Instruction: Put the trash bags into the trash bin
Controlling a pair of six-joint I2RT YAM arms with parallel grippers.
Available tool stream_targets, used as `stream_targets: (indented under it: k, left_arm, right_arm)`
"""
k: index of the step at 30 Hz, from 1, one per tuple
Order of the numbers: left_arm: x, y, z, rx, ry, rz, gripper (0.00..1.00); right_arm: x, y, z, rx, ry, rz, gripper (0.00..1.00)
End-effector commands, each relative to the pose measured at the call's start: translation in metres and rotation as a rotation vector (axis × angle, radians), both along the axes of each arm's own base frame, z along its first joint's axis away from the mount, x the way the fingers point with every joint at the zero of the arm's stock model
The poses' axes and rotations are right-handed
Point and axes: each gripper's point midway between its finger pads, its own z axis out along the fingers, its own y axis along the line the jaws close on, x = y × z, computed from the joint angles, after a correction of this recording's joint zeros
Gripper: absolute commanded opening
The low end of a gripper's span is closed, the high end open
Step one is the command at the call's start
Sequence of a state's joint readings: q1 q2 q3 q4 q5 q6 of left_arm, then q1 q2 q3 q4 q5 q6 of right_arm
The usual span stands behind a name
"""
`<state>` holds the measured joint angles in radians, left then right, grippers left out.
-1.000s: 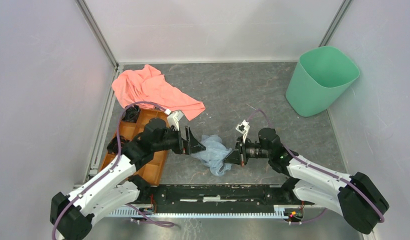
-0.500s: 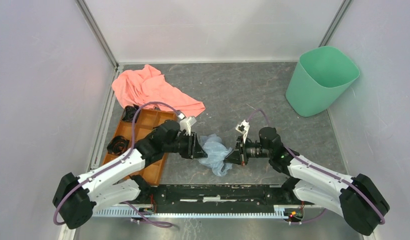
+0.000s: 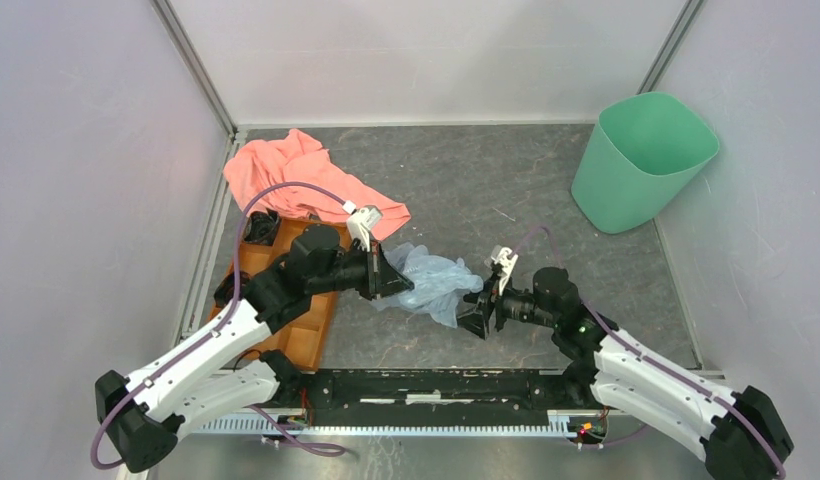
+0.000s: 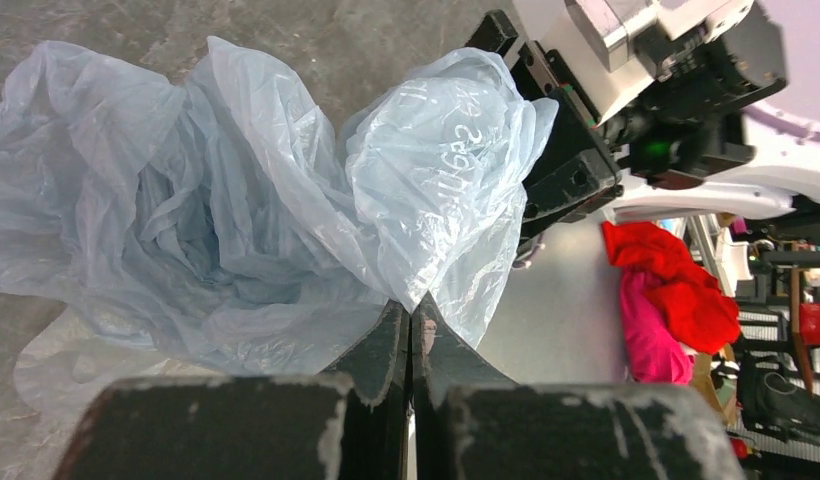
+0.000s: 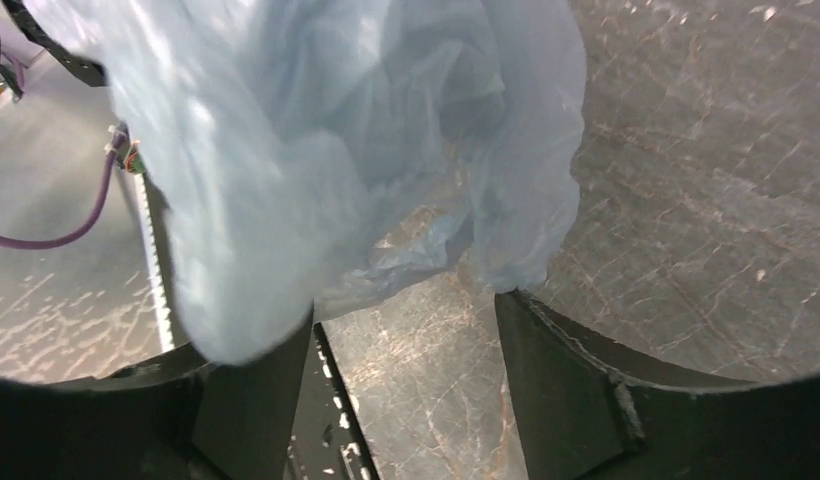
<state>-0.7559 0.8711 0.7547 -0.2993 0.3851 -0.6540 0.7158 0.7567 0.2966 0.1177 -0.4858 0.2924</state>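
A crumpled pale blue trash bag (image 3: 433, 283) hangs between the two arms just above the grey table, near its middle. My left gripper (image 3: 394, 283) is shut on the bag's left side; in the left wrist view its tips (image 4: 411, 312) pinch a fold of the bag (image 4: 286, 210). My right gripper (image 3: 479, 315) stands open at the bag's right end; its fingers (image 5: 561, 380) are spread with bare table between them and the bag (image 5: 316, 160) drooping just ahead. The mint-green trash bin (image 3: 641, 160) stands upright at the far right corner, well away from both grippers.
A salmon-pink cloth (image 3: 301, 180) lies at the back left. An orange compartment tray (image 3: 308, 335) sits under the left arm along the left wall. Grey walls enclose the table on three sides. A metal rail (image 3: 416, 385) runs along the near edge.
My left gripper moved up and closed on the bag. My right gripper opened and released the bag.
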Motion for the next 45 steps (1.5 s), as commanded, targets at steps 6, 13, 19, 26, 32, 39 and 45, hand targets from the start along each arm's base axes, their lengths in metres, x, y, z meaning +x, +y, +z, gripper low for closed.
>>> stream_targets:
  k: [6,13,19,26,32,39,45]
  left_arm:
    - [-0.021,-0.005,0.048,-0.135,0.003,-0.071,0.02]
    - [-0.037,-0.003,0.052,-0.182,0.016,-0.128,0.02]
    - [-0.057,-0.006,0.069,-0.304,-0.002,-0.231,0.02]
    - [-0.073,-0.001,0.083,-0.339,-0.034,-0.299,0.02]
    - [-0.059,0.014,0.083,-0.234,-0.107,-0.183,0.02]
    - [0.006,0.045,0.048,0.032,-0.106,0.209,0.02]
    - [0.026,0.036,0.039,0.103,-0.087,0.23,0.2]
  right_arm:
    - [0.038,-0.015,0.053,0.245,-0.243,-0.258,0.86]
    - [0.036,-0.018,0.073,0.299,-0.353,-0.243,0.87]
    - [0.019,-0.009,0.092,0.483,-0.3,-0.17,0.88]
    - [0.011,-0.001,0.107,0.529,-0.321,-0.1,0.19]
    - [0.074,-0.061,0.053,0.147,-0.329,-0.55,0.0]
    - [0.074,-0.103,0.011,-0.103,-0.247,-0.698,0.01]
    - [0.068,-0.095,0.017,-0.117,-0.24,-0.629,0.0]
